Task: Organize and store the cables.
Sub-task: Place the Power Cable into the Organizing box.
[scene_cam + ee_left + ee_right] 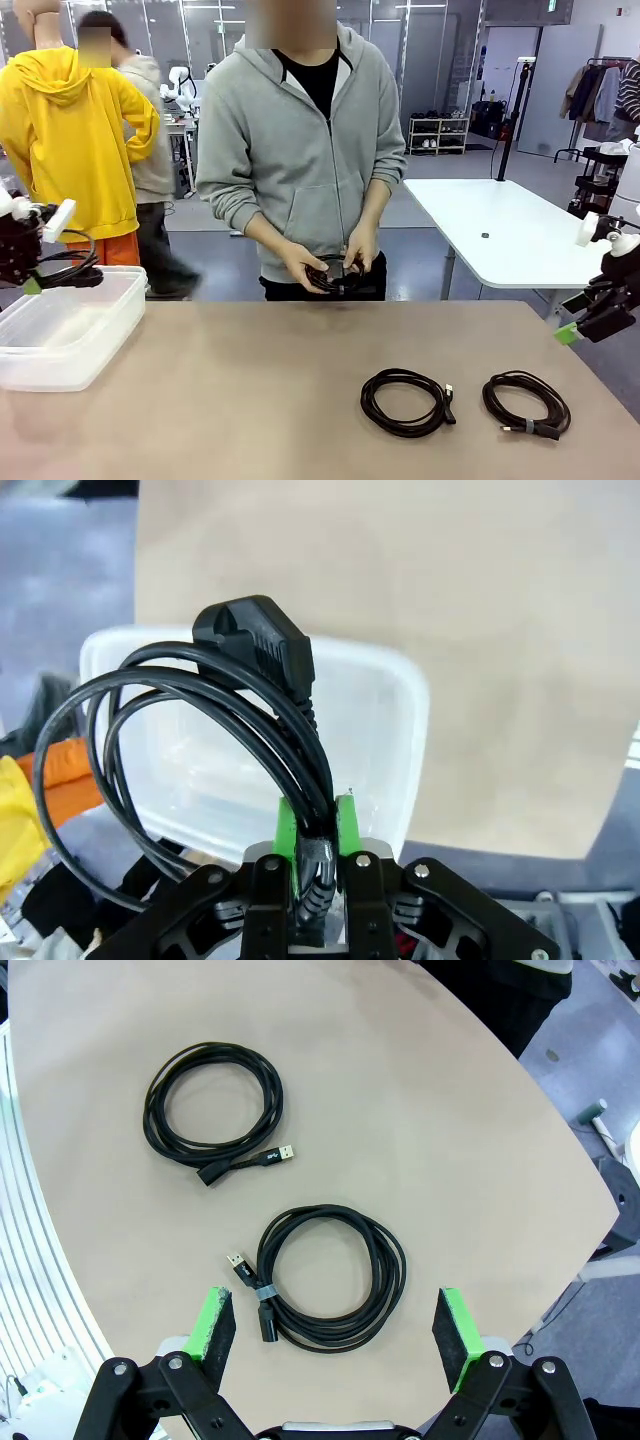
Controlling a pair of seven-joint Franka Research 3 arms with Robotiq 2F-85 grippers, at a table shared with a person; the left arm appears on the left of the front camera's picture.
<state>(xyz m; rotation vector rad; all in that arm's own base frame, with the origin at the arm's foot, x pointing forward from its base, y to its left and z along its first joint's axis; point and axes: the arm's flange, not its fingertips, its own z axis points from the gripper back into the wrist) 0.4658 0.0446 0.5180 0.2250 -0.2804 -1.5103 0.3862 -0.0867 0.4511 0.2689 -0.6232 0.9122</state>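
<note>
The left gripper is clamped narrow on a coiled black cable, its green pads pinching the bundle at the bottom centre of the left wrist view. The loops arc up and to the left, and a moulded plug sits at the top of the coil. Behind the coil, mid-frame, lies a clear plastic tub. In the front view the gripper and cable hang over the tub's far left corner at mid-left.

The right gripper stands wide with nothing in it, above the table. One tied coil lies on the table between the pads in the lower centre of the right wrist view, untouched. A second coil lies at upper left. At the centre of the front view, a person's hands hold another coil.
</note>
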